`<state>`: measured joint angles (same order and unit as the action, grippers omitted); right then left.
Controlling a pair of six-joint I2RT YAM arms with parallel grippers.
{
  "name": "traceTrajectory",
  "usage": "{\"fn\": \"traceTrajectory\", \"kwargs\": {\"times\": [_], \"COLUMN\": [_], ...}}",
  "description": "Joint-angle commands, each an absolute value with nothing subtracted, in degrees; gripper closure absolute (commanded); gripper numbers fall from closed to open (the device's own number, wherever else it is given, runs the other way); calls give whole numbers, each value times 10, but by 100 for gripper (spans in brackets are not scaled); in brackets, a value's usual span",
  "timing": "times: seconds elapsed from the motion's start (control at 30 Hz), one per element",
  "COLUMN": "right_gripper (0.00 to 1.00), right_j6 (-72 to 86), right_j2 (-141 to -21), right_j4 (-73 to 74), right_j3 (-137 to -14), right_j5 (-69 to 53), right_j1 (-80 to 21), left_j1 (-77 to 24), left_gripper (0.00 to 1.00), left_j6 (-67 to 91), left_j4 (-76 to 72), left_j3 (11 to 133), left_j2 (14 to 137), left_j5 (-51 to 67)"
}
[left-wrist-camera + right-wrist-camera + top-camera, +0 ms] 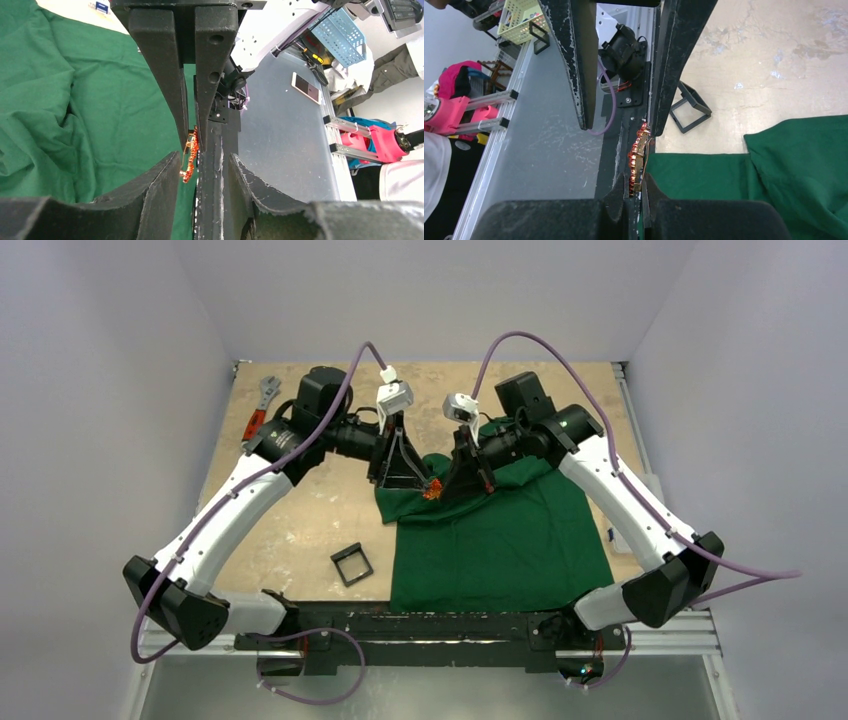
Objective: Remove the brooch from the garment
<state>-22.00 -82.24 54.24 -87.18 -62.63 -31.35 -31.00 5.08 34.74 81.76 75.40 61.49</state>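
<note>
I am watching both arms meeting over the bunched far edge of the garment (500,540), which is lying spread on the right half of the table (300,510); the right gripper (634,182) is pinching the brooch (638,160) edge-on, its jaws closed on the orange-red ornament with almost no gap; the left gripper (204,160) is facing it from the opposite side, its jaws standing partly apart, the brooch sitting between them close to one finger but not clamped; the brooch is held up in the air between the grippers, off the cloth; a red-handled wrench (258,412) is lying at the table's far left; a black square frame (352,565) is lying beside the garment's near left side
</note>
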Motion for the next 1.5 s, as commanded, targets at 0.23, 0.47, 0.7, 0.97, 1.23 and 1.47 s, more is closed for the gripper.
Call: {"fn": "traceTrajectory", "kwargs": {"times": [0.23, 0.47, 0.7, 0.97, 1.23, 1.47], "right_gripper": [100, 100, 55, 2, 3, 4], "right_j6": [-244, -244, -165, -15, 47, 54], "right_j2": [-831, -836, -828, -720, -701, -735], "right_j4": [568, 569, 501, 301, 239, 227], "right_j3": [-910, -913, -905, -808, -778, -796], "right_j5": [-645, -639, -608, -438, -221, -194], "right_j1": [-321, -323, -309, -258, -332, -366], "left_j1": [-335, -341, -330, -255, -273, -280], "left_gripper": [69, 89, 100, 100, 100, 100], "left_j6": [48, 50, 108, 399, 493, 509], "left_j4": [329, 320, 270, 55, 188, 219], "left_j3": [833, 833, 804, 683, 727, 734], "left_j2": [779, 782, 769, 717, 695, 689], "left_j5": [604, 612, 622, 480, 187, 154]}}
